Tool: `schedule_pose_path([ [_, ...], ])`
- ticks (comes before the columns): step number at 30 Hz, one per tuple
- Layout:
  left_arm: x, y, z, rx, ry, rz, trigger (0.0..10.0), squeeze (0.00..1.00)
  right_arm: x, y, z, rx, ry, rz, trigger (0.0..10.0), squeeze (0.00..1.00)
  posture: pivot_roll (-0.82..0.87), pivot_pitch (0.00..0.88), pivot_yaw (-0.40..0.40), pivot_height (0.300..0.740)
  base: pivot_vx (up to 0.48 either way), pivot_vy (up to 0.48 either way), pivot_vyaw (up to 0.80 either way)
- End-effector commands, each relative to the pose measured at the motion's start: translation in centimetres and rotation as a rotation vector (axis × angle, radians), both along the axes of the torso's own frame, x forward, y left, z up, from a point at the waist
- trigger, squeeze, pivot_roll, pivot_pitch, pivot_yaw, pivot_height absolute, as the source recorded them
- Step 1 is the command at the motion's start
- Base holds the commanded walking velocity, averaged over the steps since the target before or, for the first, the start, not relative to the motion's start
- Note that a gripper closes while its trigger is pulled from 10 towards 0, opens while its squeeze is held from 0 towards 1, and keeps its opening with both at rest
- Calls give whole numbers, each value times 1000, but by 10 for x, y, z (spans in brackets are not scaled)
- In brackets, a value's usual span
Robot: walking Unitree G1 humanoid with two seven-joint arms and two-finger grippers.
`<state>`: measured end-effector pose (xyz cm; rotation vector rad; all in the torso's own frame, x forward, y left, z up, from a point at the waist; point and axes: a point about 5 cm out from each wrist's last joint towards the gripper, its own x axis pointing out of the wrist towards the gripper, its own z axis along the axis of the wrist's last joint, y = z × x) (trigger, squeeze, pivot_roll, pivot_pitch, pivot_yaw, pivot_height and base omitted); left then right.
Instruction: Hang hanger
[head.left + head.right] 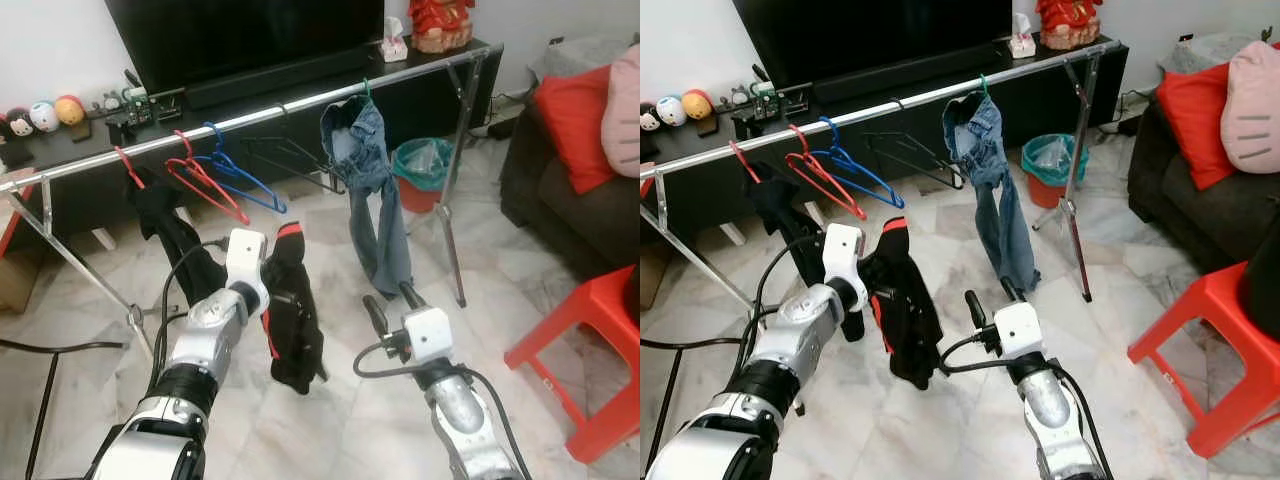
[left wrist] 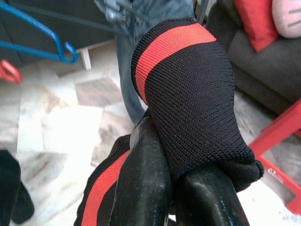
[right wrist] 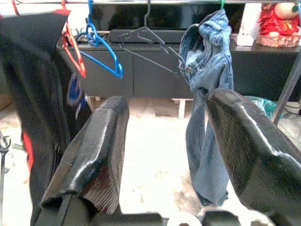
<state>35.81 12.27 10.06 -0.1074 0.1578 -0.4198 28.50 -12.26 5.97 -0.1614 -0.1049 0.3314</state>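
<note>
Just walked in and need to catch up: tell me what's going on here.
The robot stands before a clothes rail. Its left gripper is shut on a black garment with red stripes, held below the rail. The right gripper is open and holds nothing. Jeans, red hangers, a blue hanger and a black hanger hang on the rail.
</note>
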Motion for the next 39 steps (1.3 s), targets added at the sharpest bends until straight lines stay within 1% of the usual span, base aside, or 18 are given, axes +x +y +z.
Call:
schedule_pose_path([
  [1, 5, 3, 8, 18, -34, 13, 10000, 0, 1, 5, -4, 25, 42, 21, 10000, 0, 96, 29, 125, 740, 0, 0, 0],
  [2, 5, 2, 8, 13, -33, 11, 10000, 0, 2, 5, -7, 31, 57, 26, 10000, 0, 97, 28, 125, 740, 0, 0, 0],
  [3, 6, 1, 9, 7, -30, 11, 10000, 0, 2, 7, -13, 30, 102, 49, 10000, 0, 101, 28, 125, 740, 0, 0, 0],
  [5, 7, -1, 10, -4, -28, 6, 10000, 0, 1, 11, -19, 35, 146, 87, 10000, 0, 101, 28, 125, 740, 0, 0, 0],
  [7, 7, -3, 12, -10, -29, -3, 10000, 0, 0, 13, -22, 53, 169, 100, 10000, 0, 105, 29, 121, 740, 0, 0, 0],
  [10, 9, -6, 15, -12, -42, -13, 10000, 0, 3, 11, -20, 76, 166, 77, 10000, 0, 107, 32, 122, 740, 0, 0, 0],
  [14, 11, -7, 18, -1, -49, -18, 10000, 0, 5, 9, -19, 75, 161, 70, 10000, 0, 103, 31, 124, 740, 0, 0, 0],
  [17, 12, -12, 24, -3, -60, -50, 10000, 0, 4, 9, -22, 61, 181, 75, 10000, 0, 104, 30, 126, 740, 0, 0, 0],
  [20, 12, -15, 26, 3, -69, -62, 10000, 0, 3, 9, -24, 71, 189, 73, 10000, 0, 107, 29, 125, 740, 0, 0, 0],
  [23, 13, -14, 27, 6, -74, -55, 10000, 0, 4, 4, -25, 65, 187, 22, 10000, 0, 107, 28, 126, 740, 0, 0, 0],
  [25, 13, -13, 27, 7, -69, -49, 10000, 0, 5, 2, -23, 95, 182, -5, 10000, 0, 107, 28, 126, 740, 0, 0, 0],
  [26, 13, -12, 25, 20, -65, -39, 10000, 0, 7, -2, -21, 128, 176, -35, 10000, 0, 103, 24, 127, 740, 0, 0, 0],
  [30, 13, -10, 25, 37, -65, -29, 10000, 0, 10, -8, -19, 168, 169, -68, 10000, 0, 103, 23, 127, 740, 0, 0, 0],
  [31, 14, -9, 25, 53, -69, -26, 10000, 0, 10, -11, -18, 173, 167, -84, 10000, 0, 105, 21, 126, 740, 0, 0, 0],
  [33, 14, -7, 25, 57, -63, -15, 10000, 0, 11, -16, -18, 167, 163, -118, 10000, 0, 105, 21, 126, 740, 0, 0, 0],
  [39, 14, -6, 22, 80, -57, -13, 10000, 0, 12, -22, -18, 169, 159, -169, 10000, 0, 105, 21, 126, 740, 0, 0, 0],
])
